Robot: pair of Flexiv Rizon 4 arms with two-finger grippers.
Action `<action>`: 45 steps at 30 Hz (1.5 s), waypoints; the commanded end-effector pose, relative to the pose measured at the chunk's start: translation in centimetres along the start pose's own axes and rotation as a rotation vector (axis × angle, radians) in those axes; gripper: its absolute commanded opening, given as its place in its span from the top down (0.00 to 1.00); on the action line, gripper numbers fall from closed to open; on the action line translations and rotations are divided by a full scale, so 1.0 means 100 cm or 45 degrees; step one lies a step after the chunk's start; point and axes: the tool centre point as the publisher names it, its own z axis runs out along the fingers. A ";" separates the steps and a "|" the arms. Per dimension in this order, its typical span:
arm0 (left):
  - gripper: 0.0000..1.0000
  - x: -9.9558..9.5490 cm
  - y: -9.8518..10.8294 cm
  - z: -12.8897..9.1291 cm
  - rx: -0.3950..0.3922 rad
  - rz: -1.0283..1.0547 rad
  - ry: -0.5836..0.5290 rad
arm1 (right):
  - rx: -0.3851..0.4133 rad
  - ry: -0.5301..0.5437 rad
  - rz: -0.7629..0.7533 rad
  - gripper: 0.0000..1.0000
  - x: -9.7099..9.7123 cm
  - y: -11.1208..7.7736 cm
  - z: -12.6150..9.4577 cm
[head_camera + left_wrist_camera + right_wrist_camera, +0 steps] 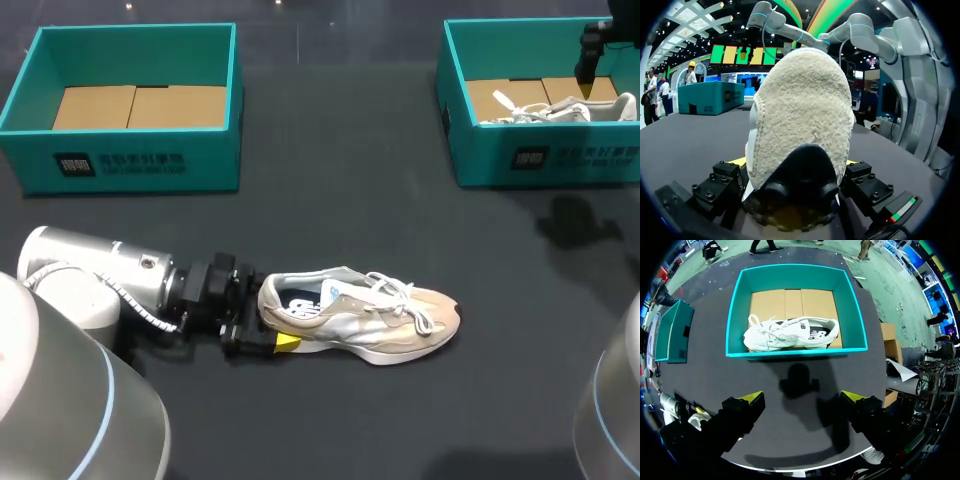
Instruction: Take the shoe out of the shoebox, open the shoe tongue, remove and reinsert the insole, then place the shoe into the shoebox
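The beige suede-and-mesh sneaker with white laces is already out of its box and lies on its sole on the dark tabletop, in front of the robot, well apart from both boxes. Its long axis runs across the robot's front, with the heel toward the left side and the toe pointing right. The open collar faces up, and a dark blue insole shows inside it.

The left gripper comes in low and level along that same axis. In the left wrist view the rounded heel fills the space between its fingers, one on each flank, and they appear clamped on it.

The right gripper hangs high near the teal cardboard shoebox on the right, which holds a second, white sneaker. Its fingers are spread wide and hold nothing.

The matching teal shoebox on the left shows only its brown cardboard floor.

With the heel pinned by the left arm, the tongue and laces lie beyond its fingers, toward the toe. Opening the tongue therefore looks like the free right arm's job. That arm would have to travel back across the tabletop and come down from above onto the lace area.
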 end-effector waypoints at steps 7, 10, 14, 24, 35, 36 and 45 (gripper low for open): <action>1.00 -0.003 0.002 0.001 -0.001 0.000 0.000 | 0.083 -0.067 0.128 0.00 0.043 -0.024 -0.015; 1.00 -0.003 0.002 0.001 -0.001 0.000 0.000 | 0.088 -0.085 0.161 0.00 0.062 -0.038 -0.024; 1.00 -0.003 0.002 0.001 -0.001 0.000 0.000 | 0.094 -0.103 0.202 0.00 0.093 -0.061 -0.035; 1.00 -0.003 0.002 0.001 -0.001 0.000 0.000 | 0.043 -0.117 0.186 0.00 0.186 -0.113 -0.053; 1.00 -0.003 0.002 0.001 -0.001 0.000 0.000 | 0.054 -0.101 0.208 0.00 0.251 -0.150 -0.064; 1.00 -0.003 0.002 0.001 -0.001 0.000 0.000 | 0.054 -0.101 0.208 0.00 0.251 -0.150 -0.064; 1.00 -0.003 0.002 0.001 -0.001 0.000 0.000 | 0.054 -0.101 0.208 0.00 0.251 -0.150 -0.064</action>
